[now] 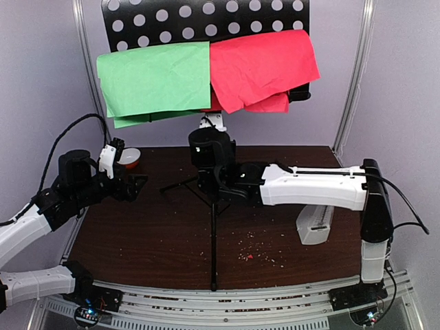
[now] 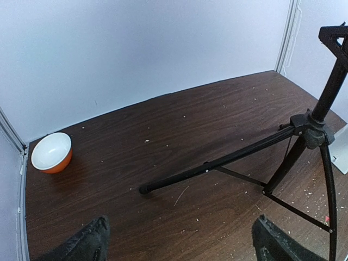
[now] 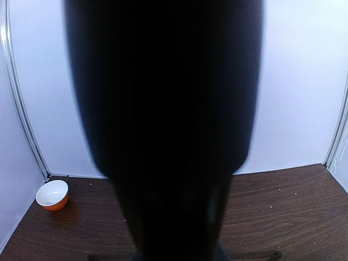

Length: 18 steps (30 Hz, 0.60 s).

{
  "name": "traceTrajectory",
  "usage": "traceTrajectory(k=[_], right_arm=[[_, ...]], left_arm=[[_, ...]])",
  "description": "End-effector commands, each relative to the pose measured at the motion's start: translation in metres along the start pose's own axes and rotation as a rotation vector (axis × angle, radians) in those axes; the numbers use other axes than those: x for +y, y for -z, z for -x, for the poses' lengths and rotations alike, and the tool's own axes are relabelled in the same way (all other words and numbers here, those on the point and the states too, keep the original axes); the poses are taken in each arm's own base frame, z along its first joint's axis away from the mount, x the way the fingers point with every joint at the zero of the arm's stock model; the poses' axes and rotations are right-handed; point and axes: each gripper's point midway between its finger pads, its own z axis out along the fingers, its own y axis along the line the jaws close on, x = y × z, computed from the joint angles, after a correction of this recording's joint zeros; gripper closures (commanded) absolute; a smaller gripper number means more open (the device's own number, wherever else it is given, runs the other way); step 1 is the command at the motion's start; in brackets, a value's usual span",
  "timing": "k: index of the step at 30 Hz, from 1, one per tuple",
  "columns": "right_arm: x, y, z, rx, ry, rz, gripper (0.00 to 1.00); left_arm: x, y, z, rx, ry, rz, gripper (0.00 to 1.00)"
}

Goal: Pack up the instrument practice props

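Note:
The black music stand [image 1: 214, 234] stands mid-table on its tripod. Its perforated desk [image 1: 206, 20] is high at the back, with a green page [image 1: 155, 79] and a red page [image 1: 261, 65] draped over it. My right gripper [image 1: 218, 184] is shut around the stand's pole just above the tripod hub; in the right wrist view the blurred pole [image 3: 168, 136] fills the frame and hides the fingers. My left gripper [image 1: 137, 184] hovers open left of the stand, with bare table between its fingertips [image 2: 87, 244] and a tripod leg [image 2: 217, 162] ahead. A white metronome [image 1: 315, 225] sits behind the right forearm.
A small orange-and-white bowl [image 1: 129, 158] sits at the back left corner of the table [image 2: 163, 125], also in the wrist views as the bowl [image 2: 51, 152] [image 3: 52, 194]. White walls and metal corner posts enclose the table. Crumbs are scattered near the front.

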Motion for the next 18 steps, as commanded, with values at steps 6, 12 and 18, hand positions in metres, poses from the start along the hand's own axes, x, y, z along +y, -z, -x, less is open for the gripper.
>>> traceTrajectory(k=[6,12,18], right_arm=[[0.007,0.013,0.003,0.027,-0.246,0.081,0.31],[-0.021,0.033,-0.008,0.093,-0.246,0.164,0.07],[-0.07,0.055,-0.03,0.141,-0.305,0.196,0.01]], left_arm=[[-0.006,-0.002,-0.003,-0.005,0.097,-0.035,0.13],[-0.068,-0.008,-0.037,0.014,0.392,-0.229,0.19],[-0.144,-0.019,-0.051,0.063,0.477,-0.36,0.18]])
